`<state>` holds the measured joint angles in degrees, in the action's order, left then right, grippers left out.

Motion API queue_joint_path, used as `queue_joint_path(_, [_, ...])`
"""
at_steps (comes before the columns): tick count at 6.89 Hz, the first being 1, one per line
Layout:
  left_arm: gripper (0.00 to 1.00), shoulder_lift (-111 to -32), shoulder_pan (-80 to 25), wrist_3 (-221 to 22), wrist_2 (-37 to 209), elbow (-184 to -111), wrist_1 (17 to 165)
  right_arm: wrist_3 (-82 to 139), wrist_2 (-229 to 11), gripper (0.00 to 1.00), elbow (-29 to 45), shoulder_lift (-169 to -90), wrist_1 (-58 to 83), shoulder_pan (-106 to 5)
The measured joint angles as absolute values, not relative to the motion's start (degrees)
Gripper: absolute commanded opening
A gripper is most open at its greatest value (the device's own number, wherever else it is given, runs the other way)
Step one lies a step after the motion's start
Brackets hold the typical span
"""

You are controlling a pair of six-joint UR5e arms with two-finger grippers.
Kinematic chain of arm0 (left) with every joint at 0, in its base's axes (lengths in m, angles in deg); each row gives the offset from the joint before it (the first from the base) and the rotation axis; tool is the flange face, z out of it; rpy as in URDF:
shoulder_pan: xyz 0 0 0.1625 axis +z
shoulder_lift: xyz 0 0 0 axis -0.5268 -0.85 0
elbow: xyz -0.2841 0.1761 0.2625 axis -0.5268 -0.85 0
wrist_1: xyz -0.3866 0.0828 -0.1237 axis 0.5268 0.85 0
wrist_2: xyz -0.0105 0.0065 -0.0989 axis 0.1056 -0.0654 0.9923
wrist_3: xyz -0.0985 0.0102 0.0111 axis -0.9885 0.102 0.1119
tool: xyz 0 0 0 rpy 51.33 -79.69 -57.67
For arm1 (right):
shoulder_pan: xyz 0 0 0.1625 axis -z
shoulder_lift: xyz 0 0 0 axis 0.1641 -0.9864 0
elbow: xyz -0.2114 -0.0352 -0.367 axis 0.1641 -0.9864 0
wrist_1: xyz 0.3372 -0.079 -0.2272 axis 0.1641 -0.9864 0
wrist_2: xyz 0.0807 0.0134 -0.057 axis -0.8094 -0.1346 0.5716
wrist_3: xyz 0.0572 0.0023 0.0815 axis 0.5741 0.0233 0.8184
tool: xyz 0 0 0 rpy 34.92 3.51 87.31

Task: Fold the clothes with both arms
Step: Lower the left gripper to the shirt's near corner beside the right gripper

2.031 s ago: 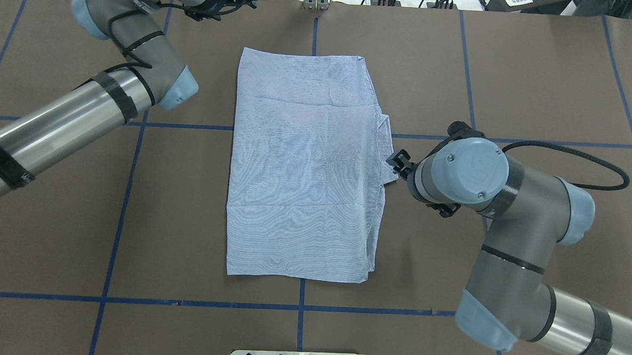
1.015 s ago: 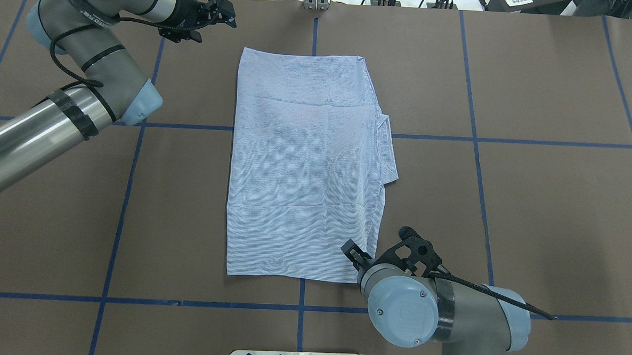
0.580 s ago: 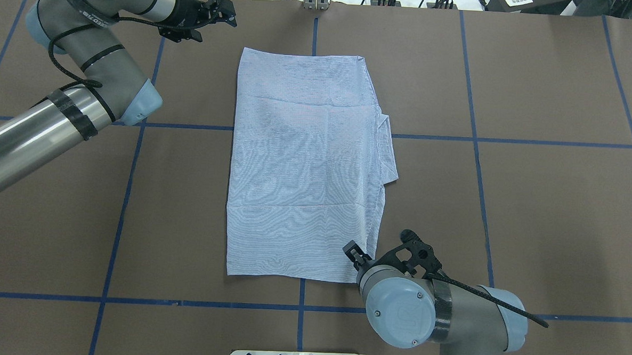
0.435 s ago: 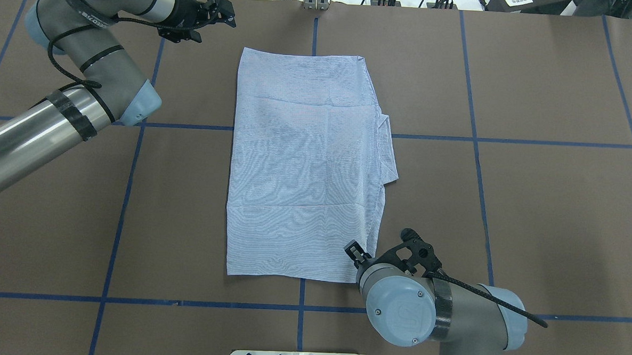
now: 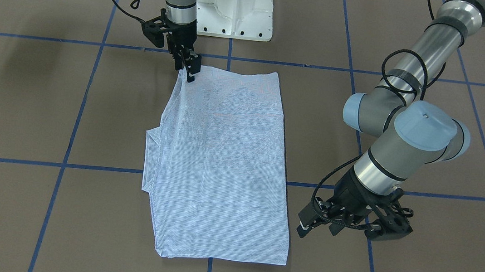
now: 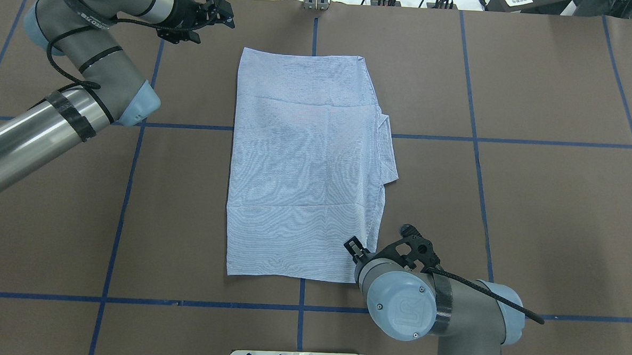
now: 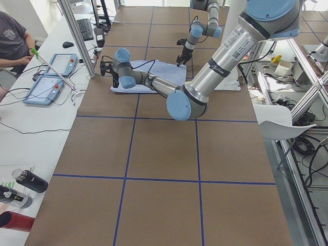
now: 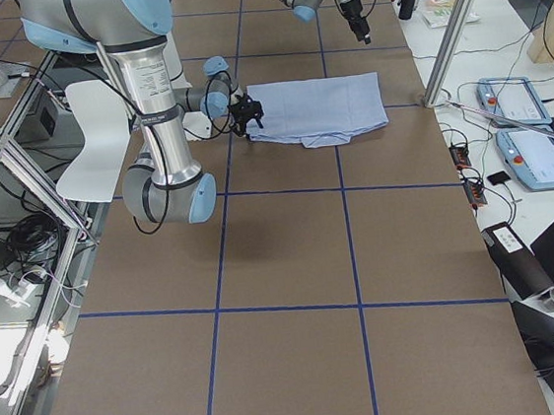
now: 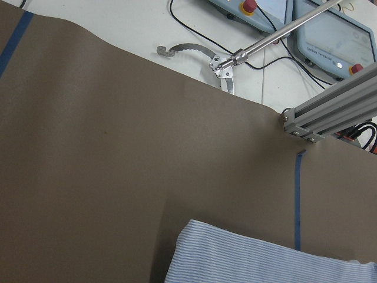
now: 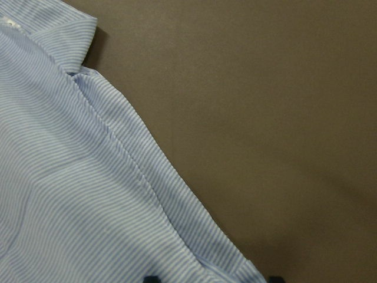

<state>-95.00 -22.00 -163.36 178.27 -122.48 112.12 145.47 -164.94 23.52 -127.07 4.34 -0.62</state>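
Right pincer at shirt corner on brown, blue-taped table.

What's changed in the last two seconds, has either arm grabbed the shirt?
The right gripper moved from the middle of the shirt's right edge to its near right corner. Its fingers are open there, nothing gripped. The left gripper drifted a little to the left and stays open, off the cloth beside the far left corner. The shirt lies unchanged.

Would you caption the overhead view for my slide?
Folded shirt on table: right gripper at one corner, left gripper near another.
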Motion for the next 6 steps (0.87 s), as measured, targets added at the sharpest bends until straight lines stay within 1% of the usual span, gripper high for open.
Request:
queue_joint_path(1, [0.94, -94.6, -22.0, -163.4, 178.3, -123.0, 112.1, 145.5, -164.9, 0.0, 23.4, -127.0, 4.4, -0.7])
queue_joint_path(5, [0.94, -94.0, -22.0, -163.4, 178.3, -123.8, 112.1, 145.6, -165.2, 0.0, 24.3, -126.9, 4.2, -0.8])
queue_joint_path(6, [0.94, -92.8, -21.9, -163.5, 178.3, -125.7, 112.1, 145.6, -165.3, 0.0, 24.8, -127.1, 3.8, -0.8])
